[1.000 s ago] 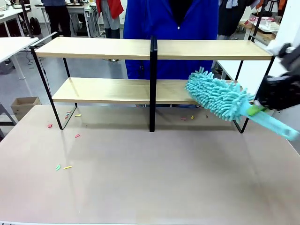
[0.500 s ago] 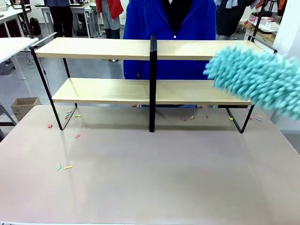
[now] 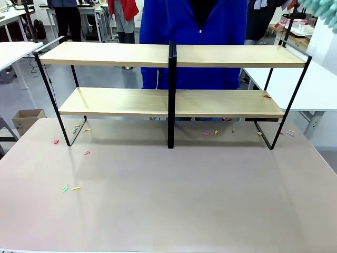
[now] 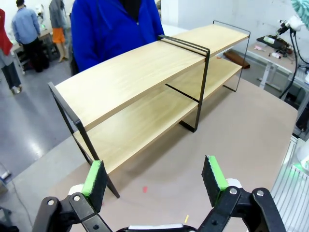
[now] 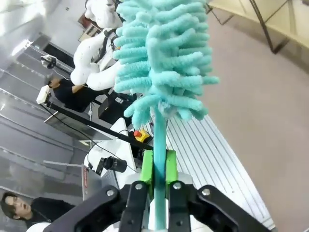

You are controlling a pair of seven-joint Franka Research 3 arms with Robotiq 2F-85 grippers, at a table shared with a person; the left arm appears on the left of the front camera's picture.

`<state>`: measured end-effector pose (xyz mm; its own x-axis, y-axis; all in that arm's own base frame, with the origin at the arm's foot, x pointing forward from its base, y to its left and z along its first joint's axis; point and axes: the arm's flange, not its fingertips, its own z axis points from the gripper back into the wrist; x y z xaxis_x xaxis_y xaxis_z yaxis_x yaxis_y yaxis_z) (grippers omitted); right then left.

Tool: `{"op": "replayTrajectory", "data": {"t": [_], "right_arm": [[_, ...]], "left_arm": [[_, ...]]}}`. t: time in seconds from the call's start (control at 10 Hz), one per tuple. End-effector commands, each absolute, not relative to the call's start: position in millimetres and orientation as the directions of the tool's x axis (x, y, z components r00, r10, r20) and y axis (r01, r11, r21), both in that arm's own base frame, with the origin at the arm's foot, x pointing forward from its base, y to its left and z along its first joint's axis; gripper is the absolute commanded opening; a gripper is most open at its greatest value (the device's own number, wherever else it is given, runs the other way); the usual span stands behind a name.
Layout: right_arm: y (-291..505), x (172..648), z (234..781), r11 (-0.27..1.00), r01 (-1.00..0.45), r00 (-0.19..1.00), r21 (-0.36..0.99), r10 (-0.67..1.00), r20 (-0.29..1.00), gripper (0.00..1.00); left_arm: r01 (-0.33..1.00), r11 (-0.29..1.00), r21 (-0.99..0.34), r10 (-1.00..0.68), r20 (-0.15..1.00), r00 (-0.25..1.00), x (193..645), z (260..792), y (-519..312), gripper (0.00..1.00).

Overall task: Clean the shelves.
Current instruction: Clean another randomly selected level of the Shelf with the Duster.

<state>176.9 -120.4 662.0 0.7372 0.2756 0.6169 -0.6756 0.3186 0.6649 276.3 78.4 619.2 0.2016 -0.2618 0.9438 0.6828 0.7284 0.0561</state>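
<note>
- The shelves (image 3: 121, 101) stand on the tabletop (image 3: 174, 205): two pale boards in a thin black frame. A person (image 3: 192, 31) in blue is just behind them.
- The right gripper (image 5: 158, 166) is clamped on the thin handle of a teal duster (image 5: 164, 53), high on the stem. The fluffy head rises above the fingers, high up and off past the right end of the shelves.
- The left gripper (image 4: 153, 175) hangs with its jaws wide apart and holds nothing. It is near the left end of the shelves, above the tabletop.
- The duster looks light and soft. Its head will likely bend and drag, so the stiff handle is the right place to hold it.
- The boards look stiff and smooth. The frame seems slight and could shift under a hard push.
- A small red speck (image 3: 267, 96) lies at the right end of the lower board. It is probably a paper scrap, though it is too small to be sure. Similar scraps (image 3: 71, 187) lie on the tabletop in front of the shelves' left end.
</note>
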Motion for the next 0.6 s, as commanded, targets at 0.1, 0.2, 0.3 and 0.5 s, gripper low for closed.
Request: {"op": "replayTrajectory", "data": {"t": [0.1,0.2,0.3,0.5], "right_arm": [[-120,177,662,0.319,-0.676,0.737,0.665,0.276,0.617,0.12],[-103,183,648,0.448,-0.601,0.797,0.662,0.276,0.538,0.12],[-71,202,619,0.567,-0.509,0.860,0.647,0.313,0.403,0.12],[-36,237,585,0.631,-0.453,0.892,0.630,0.328,0.312,0.12]], "left_arm": [[0.688,0.723,0.057,-0.261,0.946,0.195,277,618,78,1.00],[0.688,0.723,0.057,-0.261,0.946,0.195,277,618,78,1.00],[0.688,0.723,0.057,-0.261,0.946,0.195,277,618,78,1.00],[0.688,0.723,0.057,-0.261,0.946,0.195,277,618,78,1.00]]}}
